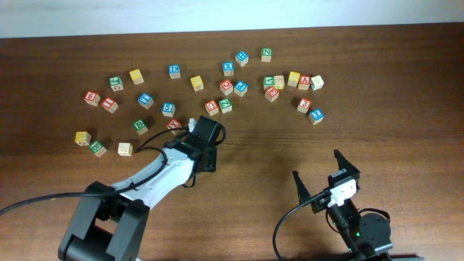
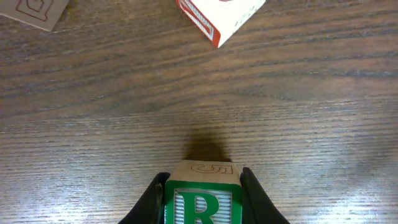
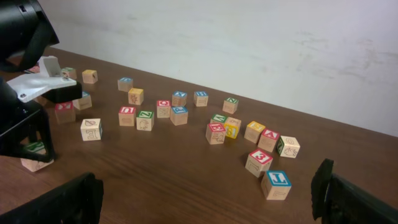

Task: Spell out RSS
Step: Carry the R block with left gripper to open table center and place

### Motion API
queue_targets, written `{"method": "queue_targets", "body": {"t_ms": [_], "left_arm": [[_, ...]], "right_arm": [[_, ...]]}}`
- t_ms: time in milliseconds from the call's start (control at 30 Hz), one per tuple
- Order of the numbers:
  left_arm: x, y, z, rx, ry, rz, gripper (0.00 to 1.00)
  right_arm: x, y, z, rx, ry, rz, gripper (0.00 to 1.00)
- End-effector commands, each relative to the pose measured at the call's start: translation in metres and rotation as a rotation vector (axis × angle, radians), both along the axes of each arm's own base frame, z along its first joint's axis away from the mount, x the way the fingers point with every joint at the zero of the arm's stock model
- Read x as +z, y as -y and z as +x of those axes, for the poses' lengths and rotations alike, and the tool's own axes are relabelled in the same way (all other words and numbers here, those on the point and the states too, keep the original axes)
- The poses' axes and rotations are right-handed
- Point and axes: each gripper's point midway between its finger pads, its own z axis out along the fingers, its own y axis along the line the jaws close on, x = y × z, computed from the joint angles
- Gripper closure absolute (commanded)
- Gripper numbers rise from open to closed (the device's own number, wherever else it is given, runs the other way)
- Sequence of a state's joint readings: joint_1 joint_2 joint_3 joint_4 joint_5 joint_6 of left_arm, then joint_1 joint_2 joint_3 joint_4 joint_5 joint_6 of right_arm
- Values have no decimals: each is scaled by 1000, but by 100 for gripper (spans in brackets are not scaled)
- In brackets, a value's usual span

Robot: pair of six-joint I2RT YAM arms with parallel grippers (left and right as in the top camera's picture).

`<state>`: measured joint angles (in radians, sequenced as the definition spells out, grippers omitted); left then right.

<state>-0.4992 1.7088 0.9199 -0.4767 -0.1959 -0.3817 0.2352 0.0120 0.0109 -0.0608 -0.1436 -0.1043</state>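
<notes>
The small wooden cube with a green R on a pale face (image 2: pixel 201 202) sits pinched between the two black fingers (image 2: pixel 152 200) of the left gripper (image 2: pixel 202 199). The gripper is closed on the cube's sides, and the cube is low over the dark brown wood-grain table (image 1: pixel 391 145). In the overhead view this gripper (image 1: pixel 205 138) is at the near edge of the scattered cubes, left of centre.

The yellow-faced wooden cubes (image 1: pixel 197 83) lie loose among the rest. I count about five, their letters too small to read. Around twenty-eight loose cubes form a band across the far half of the table, with red, blue, green and yellow faces.

A white wall (image 1: pixel 217 14) runs along the far edge. Open wood lies in front of the band and to the right. There the right gripper (image 1: pixel 316 164) has its fingers spread wide, holding nothing.
</notes>
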Motion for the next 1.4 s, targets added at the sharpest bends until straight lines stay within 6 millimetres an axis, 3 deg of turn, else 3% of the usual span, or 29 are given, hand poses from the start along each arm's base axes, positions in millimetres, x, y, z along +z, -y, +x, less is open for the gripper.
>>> {"method": "queue_targets", "body": {"t_ms": [0, 33, 67, 267, 467, 633, 733, 800, 933, 1000, 1100, 1133, 1167, 1200, 1233, 1300, 1367], "left_arm": [[-4, -6, -1, 27, 1, 34, 99], [-4, -6, -1, 27, 1, 33, 94], [-4, -6, -1, 27, 1, 33, 81], [-4, -6, -1, 27, 0, 33, 63], [-3, -5, 0, 26, 2, 32, 60], [-3, -7, -3, 33, -11, 37, 75], [-4, -8, -4, 55, -16, 33, 76], [-4, -8, -4, 55, -16, 33, 71], [-1, -6, -2, 54, -10, 30, 46], [10, -3, 4, 54, 6, 21, 44], [57, 1, 21, 57, 87, 9, 43], [81, 2, 28, 51, 130, 4, 43], [125, 3, 35, 19, 205, -7, 43], [164, 3, 38, -12, 283, -17, 28], [196, 0, 37, -34, 351, -21, 0], [230, -6, 29, -50, 425, -40, 0], [263, -23, 8, -28, 496, -49, 1]], "right_arm": [[-2, 3, 1, -14, -7, 6, 2], [-2, 3, 1, -14, -7, 6, 2], [-2, 3, 1, -14, -7, 6, 2], [-2, 3, 1, -14, -7, 6, 2], [-2, 3, 1, -14, -7, 6, 2], [-2, 3, 1, -14, -7, 6, 2], [-2, 3, 1, -14, -7, 6, 2], [-2, 3, 1, -14, -7, 6, 2], [-2, 3, 1, -14, -7, 6, 2], [-2, 3, 1, -14, -7, 6, 2], [-2, 3, 1, -14, -7, 6, 2], [-2, 3, 1, -14, -7, 6, 2], [-2, 3, 1, -14, -7, 6, 2], [-2, 3, 1, -14, -7, 6, 2], [-2, 3, 1, -14, -7, 6, 2], [-2, 3, 1, -14, -7, 6, 2], [-2, 3, 1, -14, -7, 6, 2]]}}
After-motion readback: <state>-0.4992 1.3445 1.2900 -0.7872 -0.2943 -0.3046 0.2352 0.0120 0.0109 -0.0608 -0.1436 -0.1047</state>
